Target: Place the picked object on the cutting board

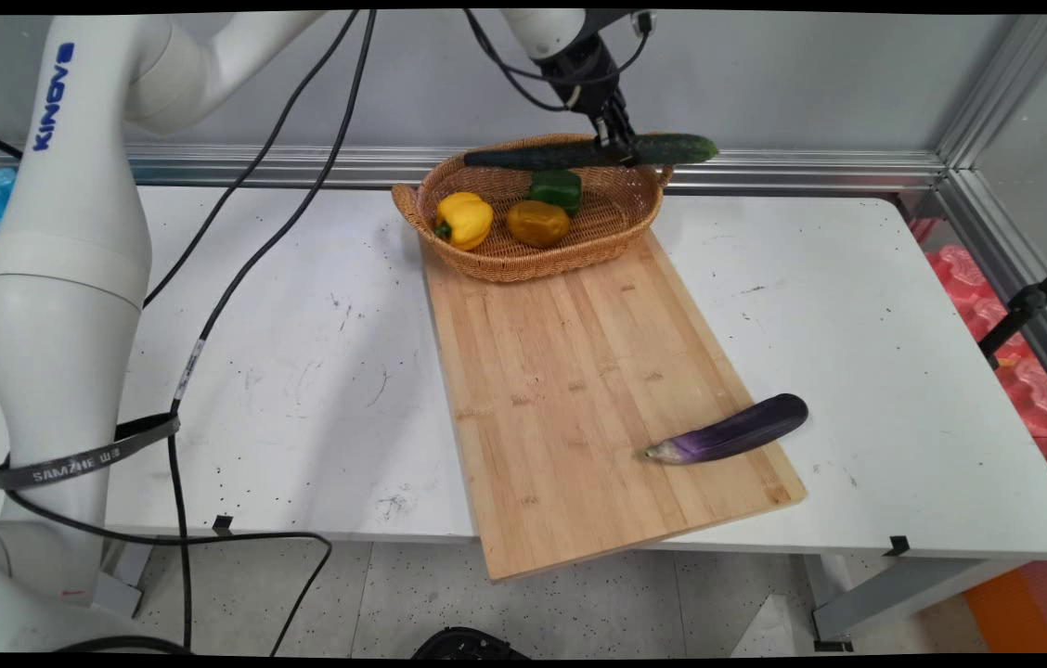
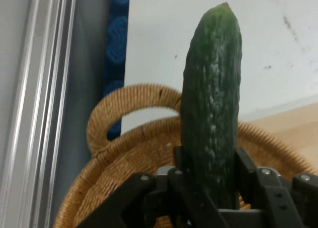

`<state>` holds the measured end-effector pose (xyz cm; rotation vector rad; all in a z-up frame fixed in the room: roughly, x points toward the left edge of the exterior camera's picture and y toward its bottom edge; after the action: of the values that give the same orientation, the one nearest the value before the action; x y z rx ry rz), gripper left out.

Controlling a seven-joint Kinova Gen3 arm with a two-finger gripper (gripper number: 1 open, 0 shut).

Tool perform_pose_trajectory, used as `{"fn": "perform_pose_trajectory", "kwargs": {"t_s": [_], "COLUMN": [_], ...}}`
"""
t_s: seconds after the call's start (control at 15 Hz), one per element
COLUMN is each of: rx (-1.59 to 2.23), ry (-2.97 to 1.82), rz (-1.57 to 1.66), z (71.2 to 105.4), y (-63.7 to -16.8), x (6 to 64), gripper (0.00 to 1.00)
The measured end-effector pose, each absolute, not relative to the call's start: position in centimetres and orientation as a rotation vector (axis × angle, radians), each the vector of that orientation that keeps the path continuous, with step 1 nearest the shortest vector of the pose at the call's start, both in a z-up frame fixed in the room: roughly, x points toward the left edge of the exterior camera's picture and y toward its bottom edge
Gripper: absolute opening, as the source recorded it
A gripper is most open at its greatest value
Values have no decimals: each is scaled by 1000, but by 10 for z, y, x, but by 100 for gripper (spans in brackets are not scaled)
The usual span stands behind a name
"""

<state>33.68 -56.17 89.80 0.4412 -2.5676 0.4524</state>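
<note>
The desk (image 1: 319,371) is the biggest thing under me, white and scuffed, with a long bamboo cutting board (image 1: 598,390) lying on it from the far middle toward the near edge, its near end overhanging the desk's edge. On the board's far end sits an oval wicker basket (image 1: 449,250) with a loop handle at each end. Inside it I see a yellow bell pepper (image 1: 465,219), an orange-yellow bell pepper (image 1: 538,223) and a green bell pepper (image 1: 556,188) behind them.

My tool (image 1: 614,147) hangs over the far rim of that basket, and it is closed tight around a cucumber (image 1: 681,148). My two fingers pinch it across its width, somewhat right of its middle. The cucumber is lifted clear of the basket, and its long axis runs level and left to right across the basket's back, roughly parallel to the wall. In the hand view the cucumber (image 2: 212,104) rises straight away from my fingers (image 2: 248,171), with one basket handle (image 2: 129,101) showing beyond it; I think it hangs just above the rim, though the height is hard to judge.

Well apart from all this, an eggplant (image 1: 732,431) lies at the board's near right edge, its dark end hanging over onto the desk.
</note>
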Motion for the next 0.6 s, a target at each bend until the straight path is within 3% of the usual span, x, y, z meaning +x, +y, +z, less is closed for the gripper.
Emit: {"fn": "perform_pose_trajectory", "kwargs": {"t_s": [0.6], "rx": [546], "ry": [-2507], "rz": [373], "z": [939], "y": [-518], "x": [285], "gripper": [0]}}
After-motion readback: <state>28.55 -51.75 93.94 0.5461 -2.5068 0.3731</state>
